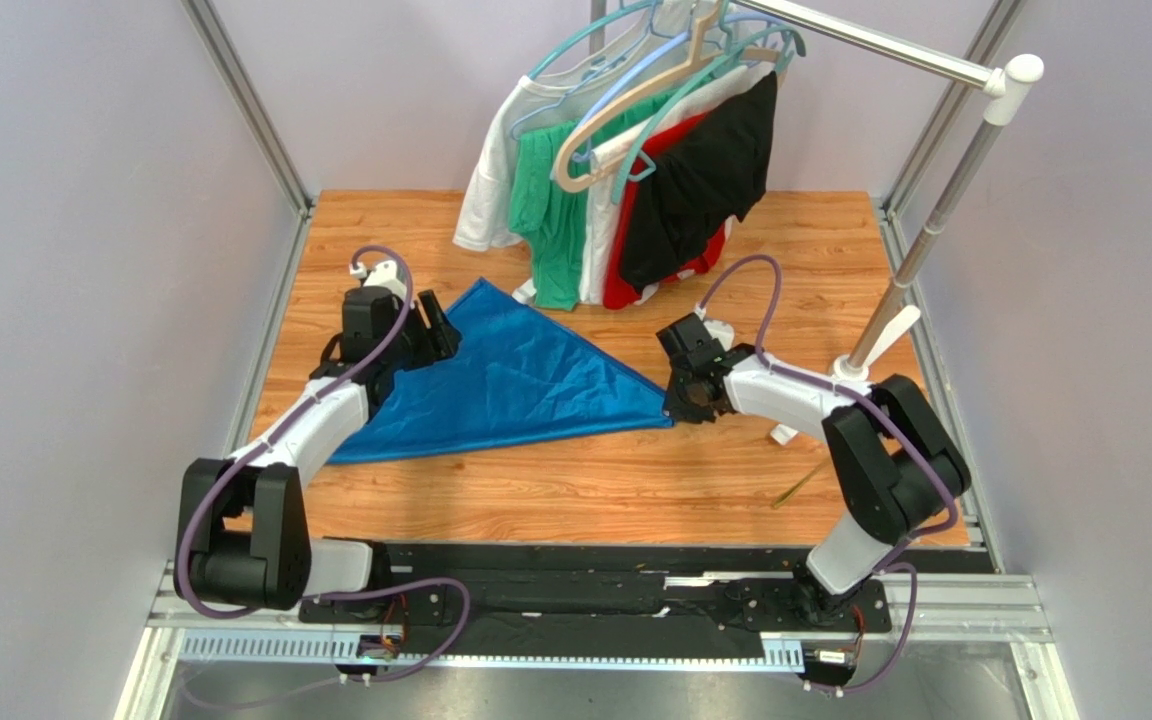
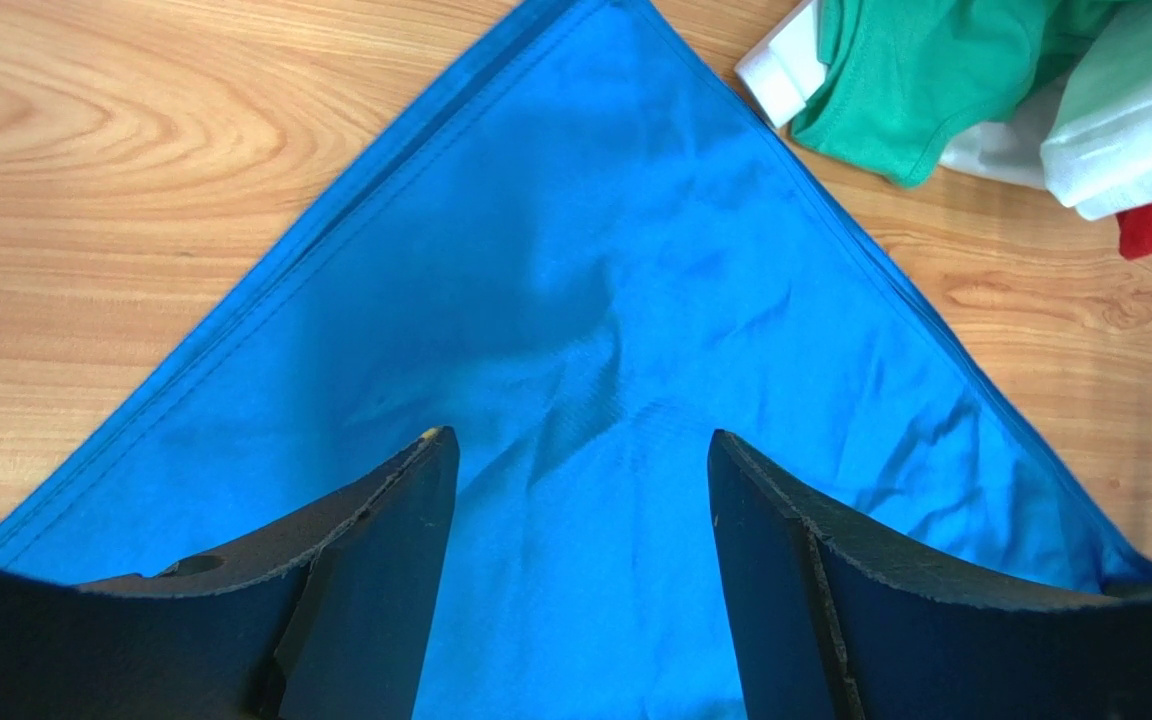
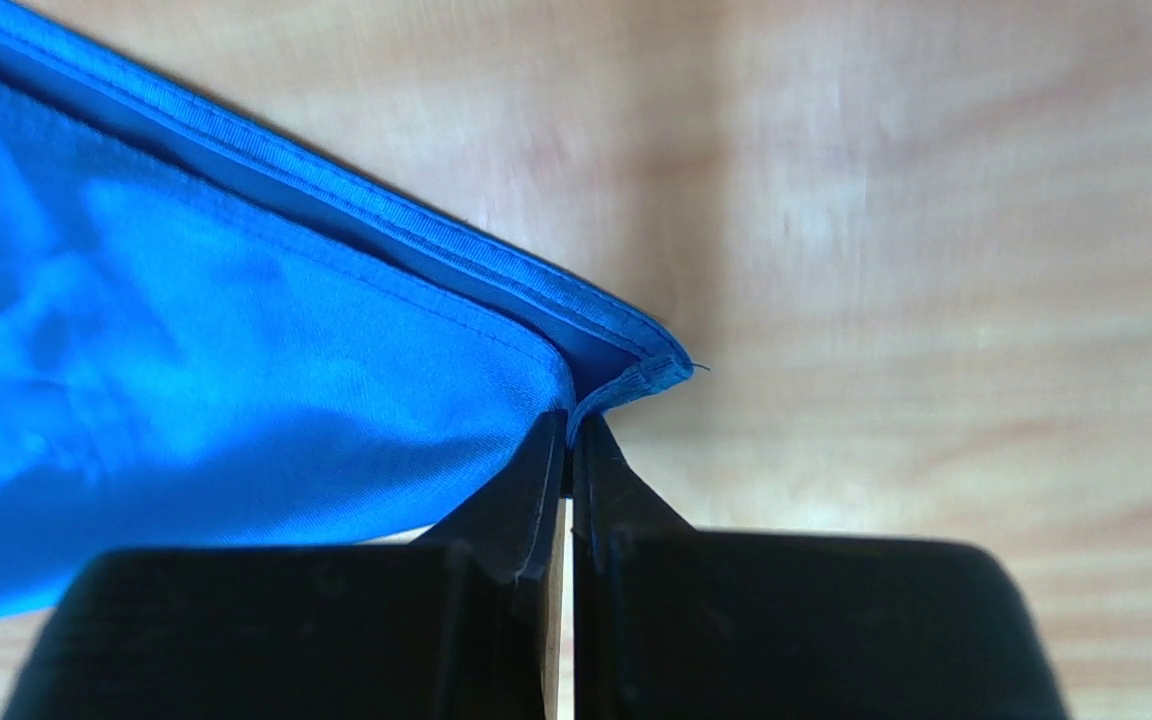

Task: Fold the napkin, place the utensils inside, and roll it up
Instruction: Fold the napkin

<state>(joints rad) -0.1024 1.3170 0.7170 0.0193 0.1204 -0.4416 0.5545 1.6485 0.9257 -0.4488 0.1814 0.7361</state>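
The right hand [image 3: 567, 438] is pinching the pointed corner of the blue napkin [image 1: 515, 383], which is lying folded into a triangle on the table [image 1: 687, 488], apparently to keep it taut. The left hand [image 2: 582, 450] is hovering, spread, over the other end.

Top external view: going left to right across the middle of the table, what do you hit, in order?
Black left gripper → royal-blue triangular cloth napkin → black right gripper pinching its right corner → silver metal rack pole.
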